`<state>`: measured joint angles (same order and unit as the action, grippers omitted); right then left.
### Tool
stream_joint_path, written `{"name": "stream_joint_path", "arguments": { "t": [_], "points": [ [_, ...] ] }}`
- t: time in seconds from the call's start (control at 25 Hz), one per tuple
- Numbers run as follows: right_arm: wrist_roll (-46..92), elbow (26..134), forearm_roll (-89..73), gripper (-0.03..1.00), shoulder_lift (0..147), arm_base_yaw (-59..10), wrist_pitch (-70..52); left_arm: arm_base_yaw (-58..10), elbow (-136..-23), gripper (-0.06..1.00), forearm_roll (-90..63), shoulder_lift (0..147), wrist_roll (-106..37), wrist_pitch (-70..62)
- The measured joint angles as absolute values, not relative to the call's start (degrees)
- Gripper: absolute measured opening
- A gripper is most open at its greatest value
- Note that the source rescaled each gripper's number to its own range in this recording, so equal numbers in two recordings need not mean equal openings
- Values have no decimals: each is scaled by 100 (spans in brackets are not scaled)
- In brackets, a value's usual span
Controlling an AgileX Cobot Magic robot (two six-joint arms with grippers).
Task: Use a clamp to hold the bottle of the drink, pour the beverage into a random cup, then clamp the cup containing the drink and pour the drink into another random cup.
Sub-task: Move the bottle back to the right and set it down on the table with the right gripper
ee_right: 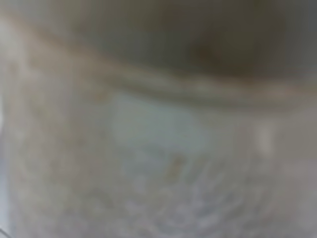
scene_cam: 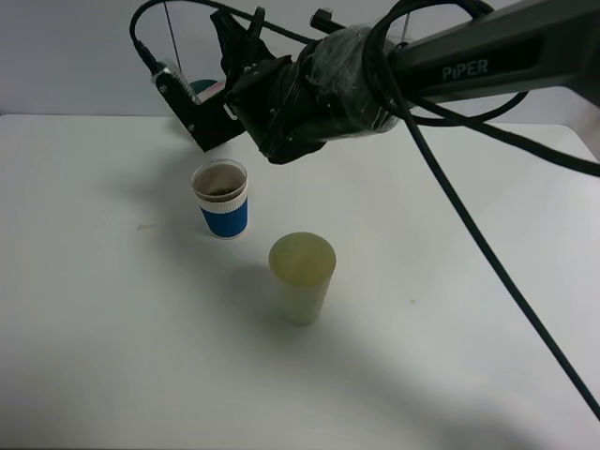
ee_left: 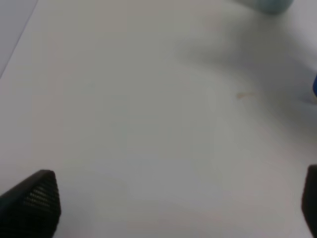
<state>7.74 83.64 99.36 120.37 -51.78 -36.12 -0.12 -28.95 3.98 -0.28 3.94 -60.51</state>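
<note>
The blue-bodied paper cup [scene_cam: 223, 208] with a white upper band stands upright on the table, with a little reddish-brown beverage [scene_cam: 221, 190] in it. My right gripper [scene_cam: 211, 96] hangs just behind and above this cup, reaching in from the right. It is shut on the rim of the teal cup, which fills the right wrist view as a blur. A teal sliver of that cup [scene_cam: 199, 90] shows behind the fingers, and the same cup [ee_left: 270, 4] appears in the left wrist view. My left gripper [ee_left: 173, 208] is open over bare table.
A pale yellow-green tumbler [scene_cam: 302, 275] stands in front and to the right of the blue cup. The right arm's black cables [scene_cam: 469, 234] hang across the right side of the white table [scene_cam: 112, 328]. A small brown spot [ee_left: 243, 95] marks the table.
</note>
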Motion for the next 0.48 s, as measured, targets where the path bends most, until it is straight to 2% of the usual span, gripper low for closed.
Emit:
{"name": "stream_joint_path", "arguments": {
  "t": [0.16,0.24,0.48],
  "points": [
    [-758,8364,9849,1,12031,-5098,-3639,-12,-2895,99,398,-28,394,-6051],
    [-1670,8364,9298,1,11957,-4923,-3669,-12,-2895,99,398,-28,394,-6051],
    [-2608,8364,8241,1,11626,-4606,-3529,-12,-2895,99,398,-28,394,-6051]
  ]
}}
